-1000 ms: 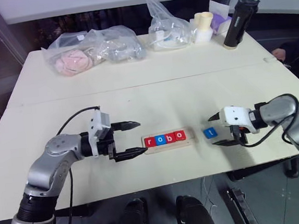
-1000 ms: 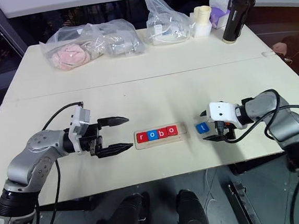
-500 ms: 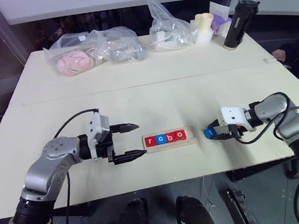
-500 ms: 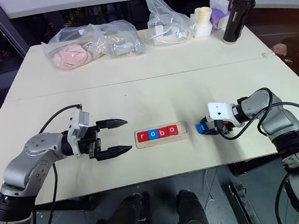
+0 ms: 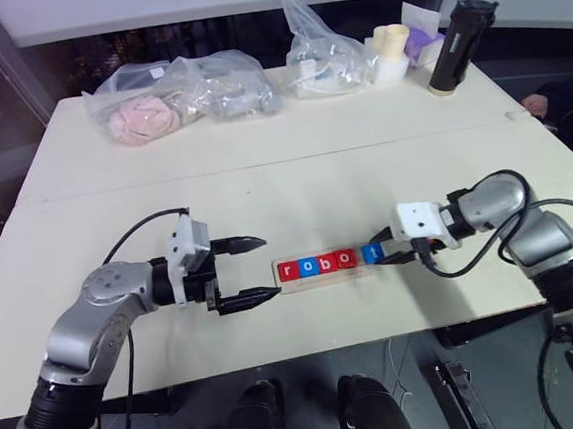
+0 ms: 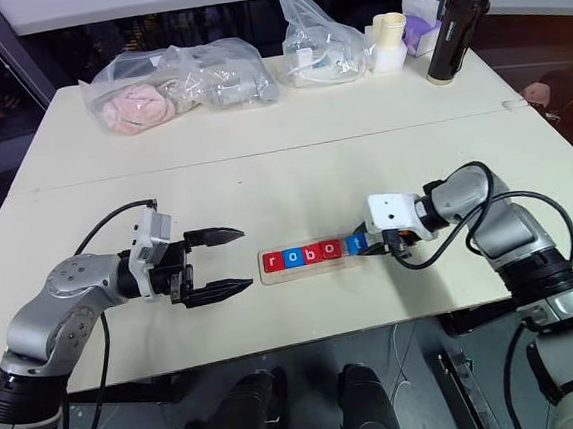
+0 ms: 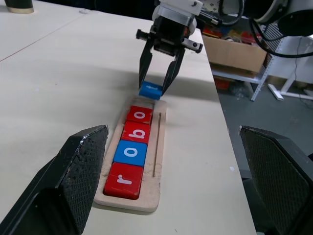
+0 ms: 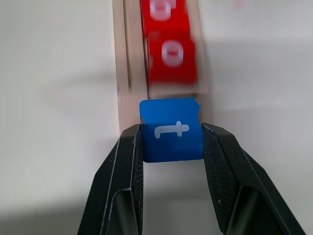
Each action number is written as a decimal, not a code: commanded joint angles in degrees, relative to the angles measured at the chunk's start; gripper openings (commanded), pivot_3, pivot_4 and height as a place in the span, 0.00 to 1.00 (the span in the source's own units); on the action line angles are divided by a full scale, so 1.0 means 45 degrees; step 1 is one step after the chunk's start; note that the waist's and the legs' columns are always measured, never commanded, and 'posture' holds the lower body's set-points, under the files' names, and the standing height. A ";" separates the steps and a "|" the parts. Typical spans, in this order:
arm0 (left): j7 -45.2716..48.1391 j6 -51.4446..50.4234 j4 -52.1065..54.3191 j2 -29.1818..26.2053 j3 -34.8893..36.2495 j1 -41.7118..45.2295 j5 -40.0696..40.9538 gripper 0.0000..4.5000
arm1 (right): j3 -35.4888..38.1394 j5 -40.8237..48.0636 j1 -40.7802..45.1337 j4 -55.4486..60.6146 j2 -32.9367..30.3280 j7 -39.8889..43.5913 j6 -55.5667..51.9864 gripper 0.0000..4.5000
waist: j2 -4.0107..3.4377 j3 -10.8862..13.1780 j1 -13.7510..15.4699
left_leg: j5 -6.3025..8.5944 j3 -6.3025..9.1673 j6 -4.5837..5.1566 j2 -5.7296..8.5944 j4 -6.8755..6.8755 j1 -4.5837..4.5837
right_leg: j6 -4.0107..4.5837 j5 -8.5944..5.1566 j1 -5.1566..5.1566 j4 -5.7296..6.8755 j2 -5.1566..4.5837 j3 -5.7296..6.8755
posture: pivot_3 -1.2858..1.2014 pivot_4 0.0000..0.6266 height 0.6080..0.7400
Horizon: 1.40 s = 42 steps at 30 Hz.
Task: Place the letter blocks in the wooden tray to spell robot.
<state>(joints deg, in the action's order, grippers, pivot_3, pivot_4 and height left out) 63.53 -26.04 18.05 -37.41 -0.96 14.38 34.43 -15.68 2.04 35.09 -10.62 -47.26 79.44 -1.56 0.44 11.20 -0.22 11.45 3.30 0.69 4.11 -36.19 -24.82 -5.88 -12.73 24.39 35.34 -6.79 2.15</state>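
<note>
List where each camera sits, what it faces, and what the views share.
Head views: a stereo pair looking forward and down at the table, both arms showing; left pincer open, right pincer shut on the t block.
Left wrist view: looks along the tray past its own fingers at the right pincer.
Right wrist view: looks down its fingers at the t block, tray beyond.
Shared by all views: tray and t block.

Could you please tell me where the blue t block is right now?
The blue t block is clamped in the right pincer at the right-hand end of the wooden tray, just beyond the last red o block.
</note>
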 commanded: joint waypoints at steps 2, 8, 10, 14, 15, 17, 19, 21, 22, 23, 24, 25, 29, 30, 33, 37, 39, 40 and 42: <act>-0.0024 -0.0030 0.0405 -0.0110 0.0253 0.0086 0.0247 1.00 | -0.0117 -0.0378 0.0513 -0.0268 0.0079 0.0016 0.0305 0.25 | 0.0000 0.0000 0.0053 | 0.0000 -0.0002 0.0000 0.0001 0.0000 0.0000 | 0.0000 0.0000 0.0001 0.0000 0.0000 0.0000 | 0.52 0.24 0.88; -0.0141 -0.0056 0.0535 -0.0088 0.0269 -0.0016 0.0275 1.00 | -0.0330 -0.0636 0.0877 -0.0858 0.0391 0.0093 0.0489 0.25 | 0.0000 0.0000 0.0143 | -0.0002 -0.0003 -0.0002 0.0001 0.0001 0.0000 | 0.0001 0.0000 0.0005 0.0005 0.0002 0.0000 | 0.52 0.24 0.88; -0.0170 -0.0042 0.0568 -0.0084 0.0263 -0.0053 0.0271 1.00 | -0.0388 -0.0691 0.0954 -0.0965 0.0451 0.0176 0.0497 0.25 | 0.0000 0.0000 0.0162 | -0.0002 -0.0003 -0.0002 0.0001 -0.0001 0.0000 | 0.0001 0.0001 0.0005 0.0006 0.0003 0.0000 | 0.52 0.24 0.88; -0.0244 -0.0042 0.0637 -0.0081 0.0276 -0.0124 0.0286 1.00 | -0.0469 -0.0793 0.0997 -0.1025 0.0511 0.0317 0.0537 0.25 | 0.0000 0.0000 0.0189 | -0.0003 -0.0003 -0.0003 0.0001 -0.0001 0.0000 | 0.0000 0.0001 0.0004 0.0007 0.0004 0.0000 | 0.52 0.24 0.88; -0.0258 -0.0038 0.0649 -0.0082 0.0276 -0.0138 0.0287 1.00 | -0.0470 -0.0802 0.1000 -0.1020 0.0521 0.0344 0.0536 0.25 | 0.0000 0.0000 0.0189 | -0.0003 -0.0004 -0.0003 0.0001 0.0000 0.0000 | 0.0000 0.0001 0.0004 0.0006 0.0005 0.0000 | 0.52 0.24 0.88; -0.0288 -0.0034 0.0664 -0.0085 0.0275 -0.0158 0.0297 1.00 | -0.0462 -0.0811 0.1021 -0.1008 0.0570 0.0366 0.0495 0.25 | 0.0000 0.0000 0.0190 | -0.0003 -0.0004 -0.0003 0.0001 -0.0001 0.0000 | 0.0000 0.0001 0.0004 0.0007 0.0005 0.0000 | 0.52 0.24 0.88; -0.0316 -0.0027 0.0682 -0.0083 0.0272 -0.0193 0.0304 1.00 | -0.0479 -0.0798 0.1031 -0.0908 0.0599 0.0467 0.0407 0.25 | 0.0000 0.0000 0.0190 | -0.0003 -0.0004 -0.0003 0.0001 -0.0002 0.0000 | 0.0000 0.0001 0.0004 0.0011 0.0006 0.0000 | 0.52 0.24 0.88; -0.0339 -0.0020 0.0696 -0.0077 0.0263 -0.0209 0.0300 1.00 | -0.0481 -0.0815 0.1030 -0.0850 0.0607 0.0538 0.0357 0.25 | 0.0000 0.0000 0.0190 | -0.0004 -0.0004 -0.0004 0.0001 -0.0003 0.0000 | 0.0000 0.0001 0.0005 0.0014 0.0006 0.0000 | 0.52 0.24 0.88; -0.0358 -0.0022 0.0690 -0.0065 0.0268 -0.0209 0.0308 1.00 | -0.0491 -0.0859 0.1030 -0.0851 0.0613 0.0544 0.0361 0.25 | 0.0000 0.0000 0.0190 | -0.0004 -0.0004 -0.0004 0.0001 -0.0003 0.0000 | 0.0000 0.0001 0.0005 0.0015 0.0006 0.0000 | 0.52 0.24 0.88; -0.0368 -0.0013 0.0685 -0.0061 0.0261 -0.0205 0.0302 1.00 | -0.0493 -0.0882 0.1034 -0.0861 0.0623 0.0556 0.0351 0.25 | 0.0000 0.0000 0.0190 | -0.0004 -0.0004 -0.0004 0.0001 -0.0003 0.0000 | 0.0000 0.0001 0.0005 0.0016 0.0006 0.0000 | 0.52 0.24 0.88; -0.0368 -0.0008 0.0680 -0.0062 0.0256 -0.0205 0.0302 1.00 | -0.0494 -0.0903 0.1037 -0.0869 0.0630 0.0562 0.0341 0.25 | 0.0000 0.0000 0.0189 | -0.0004 -0.0004 -0.0004 0.0001 -0.0003 0.0000 | 0.0000 0.0001 0.0006 0.0018 0.0007 0.0000 | 0.52 0.24 0.88; -0.0372 -0.0005 0.0674 -0.0060 0.0253 -0.0202 0.0301 1.00 | -0.0494 -0.0912 0.1040 -0.0871 0.0632 0.0575 0.0329 0.25 | 0.0000 0.0000 0.0190 | -0.0004 -0.0004 -0.0004 0.0001 -0.0004 0.0000 | 0.0000 0.0001 0.0006 0.0018 0.0007 0.0000 | 0.52 0.24 0.88; -0.0378 0.0015 0.0652 -0.0051 0.0256 -0.0198 0.0298 1.00 | -0.0458 -0.0889 0.1089 -0.0876 0.0664 0.0610 0.0199 0.25 | 0.0000 0.0000 0.0189 | -0.0005 -0.0004 -0.0005 0.0001 -0.0005 0.0000 | 0.0000 0.0001 0.0006 0.0020 0.0007 0.0000 | 0.52 0.24 0.88; -0.0379 0.0013 0.0650 -0.0049 0.0255 -0.0199 0.0302 1.00 | -0.0449 -0.0895 0.1110 -0.0900 0.0668 0.0611 0.0187 0.36 | 0.0000 0.0000 0.0189 | -0.0005 -0.0004 -0.0005 0.0001 -0.0005 0.0000 | 0.0000 0.0001 0.0005 0.0021 0.0007 0.0000 | 0.52 0.24 0.88; -0.0368 0.0028 0.0640 -0.0050 0.0247 -0.0201 0.0291 1.00 | -0.0428 -0.0925 0.1140 -0.0934 0.0672 0.0594 0.0174 0.68 | 0.0000 0.0000 0.0189 | -0.0005 -0.0004 -0.0005 0.0001 -0.0005 0.0000 | 0.0000 0.0001 0.0006 0.0021 0.0007 0.0001 | 0.52 0.24 0.88; -0.0361 0.0030 0.0615 -0.0042 0.0255 -0.0182 0.0303 1.00 | -0.0284 -0.0807 0.1231 -0.0699 0.0553 0.0652 -0.0042 0.99 | 0.0000 0.0000 0.0189 | -0.0005 -0.0004 -0.0006 0.0001 -0.0006 0.0000 | 0.0000 0.0001 0.0006 0.0021 0.0007 0.0001 | 0.52 0.24 0.88; -0.0351 0.0033 0.0611 -0.0041 0.0251 -0.0180 0.0305 1.00 | -0.0101 -0.0643 0.1280 -0.0500 0.0522 0.0616 -0.0227 0.99 | 0.0000 0.0000 0.0190 | -0.0005 -0.0004 -0.0006 0.0002 -0.0006 0.0000 | -0.0001 0.0002 0.0006 0.0022 0.0007 0.0000 | 0.52 0.24 0.88; -0.0346 0.0035 0.0568 -0.0032 0.0240 -0.0139 0.0296 1.00 | 0.0002 -0.0555 0.1345 -0.0458 0.0536 0.0572 -0.0387 0.99 | -0.0001 0.0000 0.0189 | -0.0005 -0.0004 -0.0006 0.0002 -0.0007 0.0000 | -0.0001 0.0002 0.0006 0.0022 0.0007 0.0000 | 0.52 0.24 0.88; -0.0340 0.0035 0.0516 -0.0016 0.0221 -0.0081 0.0287 1.00 | 0.0290 -0.0402 0.1389 -0.0295 0.0443 0.0390 -0.0647 0.99 | 0.0000 0.0000 0.0190 | -0.0005 -0.0004 -0.0006 0.0002 -0.0007 0.0000 | 0.0000 0.0002 0.0006 0.0022 0.0007 0.0000 | 0.52 0.24 0.88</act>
<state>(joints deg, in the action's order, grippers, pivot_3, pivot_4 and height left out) 61.89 -26.10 18.93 -37.51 -0.95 13.64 34.53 -17.08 -1.33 39.61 -14.19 -44.25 81.81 -3.61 0.44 11.20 0.63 11.43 3.28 0.66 4.12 -36.22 -24.82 -5.89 -12.72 24.42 35.45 -6.76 2.15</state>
